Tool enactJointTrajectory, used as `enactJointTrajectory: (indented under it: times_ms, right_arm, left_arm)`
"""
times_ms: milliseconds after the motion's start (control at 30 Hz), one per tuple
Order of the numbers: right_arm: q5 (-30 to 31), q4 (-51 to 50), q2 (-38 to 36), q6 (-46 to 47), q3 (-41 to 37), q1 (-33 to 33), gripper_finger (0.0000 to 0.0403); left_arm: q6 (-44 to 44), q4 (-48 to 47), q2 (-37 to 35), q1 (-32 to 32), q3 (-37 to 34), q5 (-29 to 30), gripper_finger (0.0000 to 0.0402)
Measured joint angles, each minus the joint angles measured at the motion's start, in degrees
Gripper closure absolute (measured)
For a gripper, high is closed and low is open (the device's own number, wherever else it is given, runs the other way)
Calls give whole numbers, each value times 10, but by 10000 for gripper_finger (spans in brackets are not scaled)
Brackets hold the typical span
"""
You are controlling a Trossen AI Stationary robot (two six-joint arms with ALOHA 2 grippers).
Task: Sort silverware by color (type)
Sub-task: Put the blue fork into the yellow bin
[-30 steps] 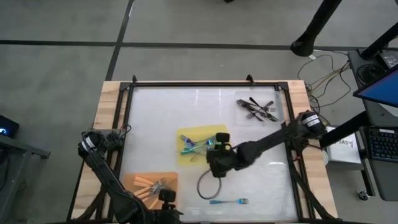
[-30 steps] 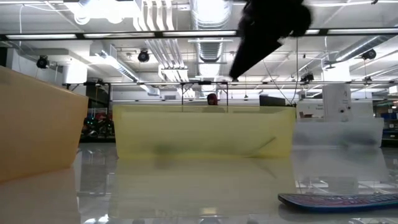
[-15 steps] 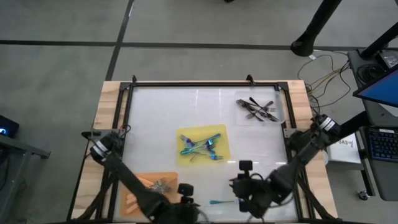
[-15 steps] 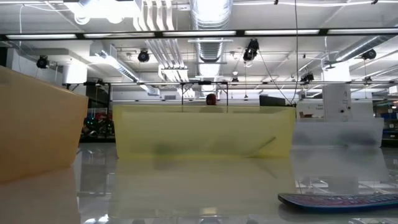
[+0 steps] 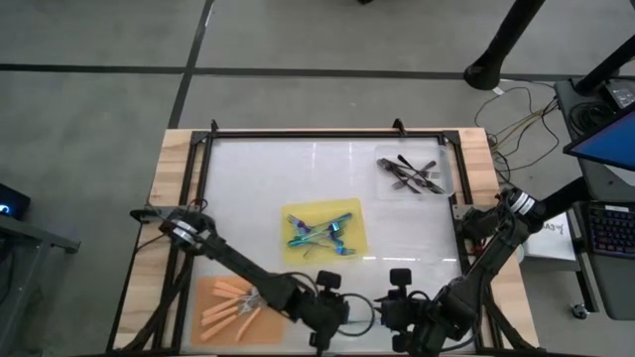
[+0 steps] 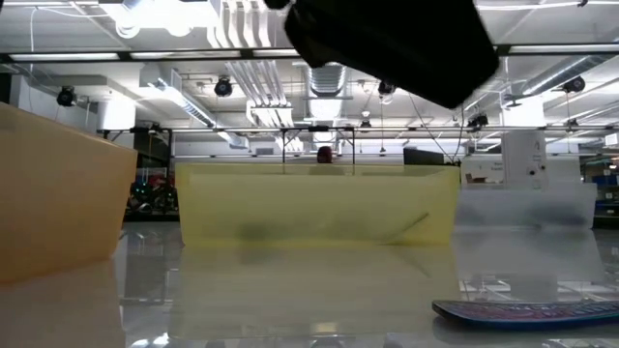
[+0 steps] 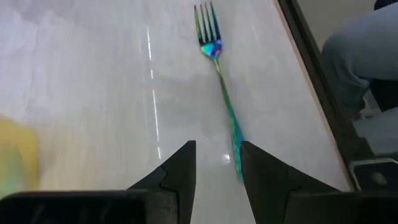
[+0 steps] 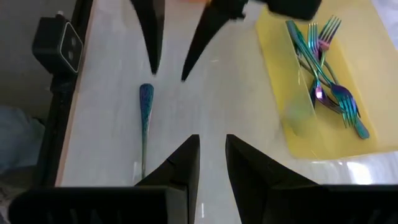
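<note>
One iridescent blue-teal fork (image 7: 219,81) lies flat on the white table near its front edge; it also shows in the right wrist view (image 8: 145,121) and the low view (image 6: 527,311). My left gripper (image 7: 217,158) is open and hovers over the fork's handle end, one finger on either side of it. My right gripper (image 8: 212,146) is open by a narrow gap and empty, facing the left gripper (image 5: 342,312) from the right (image 5: 392,312). Several blue-teal forks (image 5: 319,234) lie in the yellow bin. Orange-handled forks (image 5: 230,302) lie in the orange bin. Dark forks (image 5: 412,176) lie in a clear bin.
The yellow bin (image 5: 349,213) is at the table's middle, the orange bin (image 5: 268,288) at front left, and the clear bin (image 5: 442,164) at back right. A black frame (image 5: 327,134) rims the table. A person's clothed limb (image 7: 360,62) shows beyond the front edge.
My right gripper has left the yellow bin and gone toward the table's near edge, beside the lone fork. My left gripper has gone from the orange bin toward the right, along the near edge, to the fork's handle end. The fork has stayed where it lay.
</note>
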State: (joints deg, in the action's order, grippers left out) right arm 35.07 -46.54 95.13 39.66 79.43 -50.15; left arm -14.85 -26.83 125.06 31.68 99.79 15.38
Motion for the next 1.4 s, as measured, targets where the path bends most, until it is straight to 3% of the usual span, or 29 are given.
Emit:
enactJointTrajectory:
  times_ms: [367,833,1400]
  right_arm:
    - [0,5,0,9,-3,0,332]
    - [0,5,0,14,-13,0,335]
    - [0,5,0,19,-19,0,335]
  left_arm:
    - [80,149,51,-31,0,-103,296]
    - [77,244,101,-61,1,-104,296]
    - [33,260,125,-59,1,-105,296]
